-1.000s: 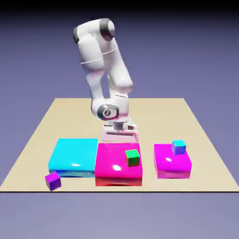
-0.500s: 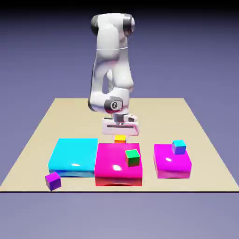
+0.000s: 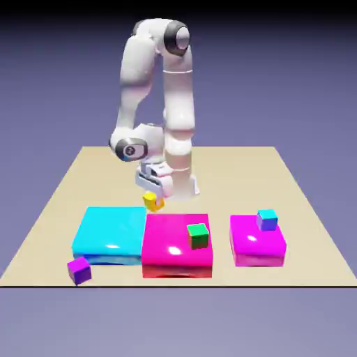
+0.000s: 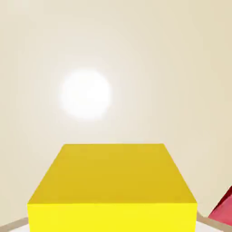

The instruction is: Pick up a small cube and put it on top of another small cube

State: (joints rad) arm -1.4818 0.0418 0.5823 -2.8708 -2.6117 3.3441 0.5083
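The fingers [image 3: 154, 196] pinch the yellow cube [image 3: 150, 201]. The purple cube [image 3: 80, 270], maybe its stacking spot, sits nearer and further left.

Tan table [image 3: 230, 188], cyan block [image 3: 111, 229], two magenta blocks [image 3: 166, 240] [image 3: 254, 244], purple cube [image 3: 79, 270]

A simulated robot scene: a white Franka Panda arm [image 3: 178, 97], a plain tan tabletop [image 3: 216, 178], glossy coloured blocks [image 3: 110, 230] and a blue-violet backdrop [image 3: 300, 84].
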